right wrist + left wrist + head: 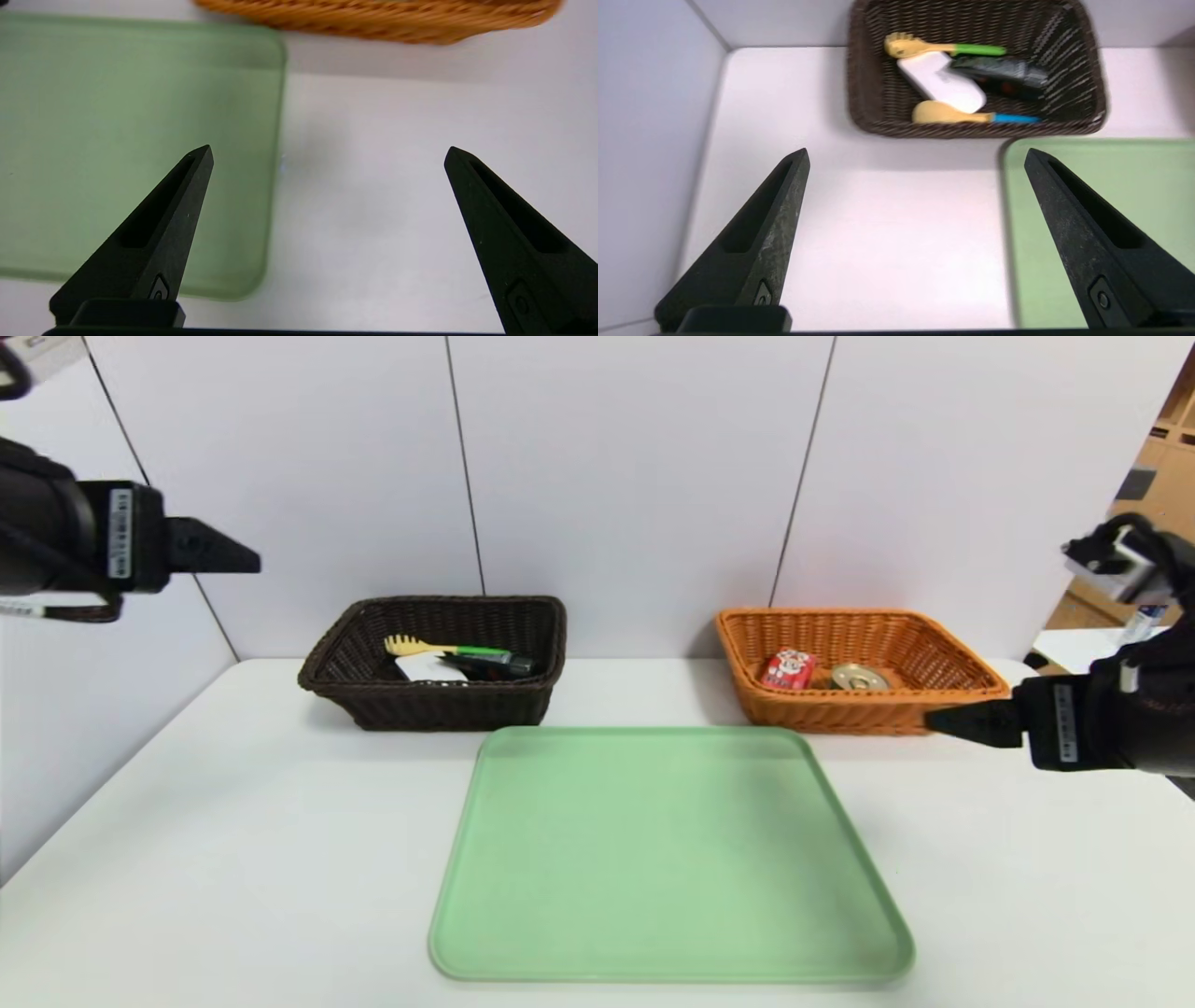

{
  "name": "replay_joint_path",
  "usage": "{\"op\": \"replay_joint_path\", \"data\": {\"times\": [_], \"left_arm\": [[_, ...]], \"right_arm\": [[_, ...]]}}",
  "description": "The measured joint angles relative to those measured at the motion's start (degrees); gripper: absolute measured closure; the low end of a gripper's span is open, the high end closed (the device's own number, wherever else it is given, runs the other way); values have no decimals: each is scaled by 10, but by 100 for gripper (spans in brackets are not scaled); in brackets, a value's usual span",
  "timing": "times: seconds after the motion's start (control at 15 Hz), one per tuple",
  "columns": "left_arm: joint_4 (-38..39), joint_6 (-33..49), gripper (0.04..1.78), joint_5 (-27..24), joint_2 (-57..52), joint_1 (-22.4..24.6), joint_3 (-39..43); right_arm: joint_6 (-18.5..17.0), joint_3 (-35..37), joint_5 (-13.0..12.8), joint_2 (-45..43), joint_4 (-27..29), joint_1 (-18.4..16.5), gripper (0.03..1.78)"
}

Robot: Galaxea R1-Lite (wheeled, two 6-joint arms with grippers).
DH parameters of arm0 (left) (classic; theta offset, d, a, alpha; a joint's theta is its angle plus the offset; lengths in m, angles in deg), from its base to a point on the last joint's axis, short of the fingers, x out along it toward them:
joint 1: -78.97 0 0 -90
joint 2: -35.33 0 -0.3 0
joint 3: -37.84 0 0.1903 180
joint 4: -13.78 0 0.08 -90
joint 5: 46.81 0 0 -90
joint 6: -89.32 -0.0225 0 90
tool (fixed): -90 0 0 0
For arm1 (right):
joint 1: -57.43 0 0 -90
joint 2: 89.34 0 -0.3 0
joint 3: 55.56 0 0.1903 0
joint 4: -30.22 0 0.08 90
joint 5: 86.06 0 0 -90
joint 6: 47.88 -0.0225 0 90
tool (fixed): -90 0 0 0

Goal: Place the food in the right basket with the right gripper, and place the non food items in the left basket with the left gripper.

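Left end effector [915, 156]: raised high at the far left of the scene, well apart from everything on the surface; its two pointed fingers [775, 219] stand wide apart with nothing between them.
Right end effector [327, 151]: raised at the right edge, just beside the near right corner of the orange basket; fingers [163, 224] spread wide, holding nothing.
Dark brown basket [373, 700]: sits on the far left part of the surface, left of and behind the tray's far left corner.
Fork [924, 46]: yellow head, green handle, lying along the basket's far side.
White case [943, 81]: rounded and oblong, lying at a slant in the middle of the brown basket, touching the fork's head.
Dark green tube [999, 74]: lies to the right of the case, just under the fork's handle.
Spoon [952, 114]: yellow bowl, blue handle, resting along the basket's near wall.
Orange basket [840, 714]: on the far right part of the surface, behind the tray's far right corner.
Red carton [789, 669]: tilted inside the orange basket, left of the tin.
Tin [859, 678]: round, gold lid facing up, just beside the carton.
Green tray [667, 859]: lies flat in the near middle of the white surface [233, 859], between the two baskets and nearer than both.
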Motion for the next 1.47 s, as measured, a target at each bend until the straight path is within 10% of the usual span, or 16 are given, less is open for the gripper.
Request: {"op": "replay_joint_path", "data": {"times": [0.27, 0.8, 1.27, 1.47], "left_arm": [[3, -19, 16, 116, -144, 37, 116], [17, -8, 15, 122, -507, 131, 366], [15, -9, 13, -108, -743, 149, 493], [17, -4, 13, -132, -772, 149, 507]], "right_arm": [[29, 4, -31, -93, -4, -78, 10], [30, 170, -66, -350, -7, -109, 10], [22, 298, -89, -577, -88, -120, 10], [39, 280, -102, -595, -108, -130, 10]]}}
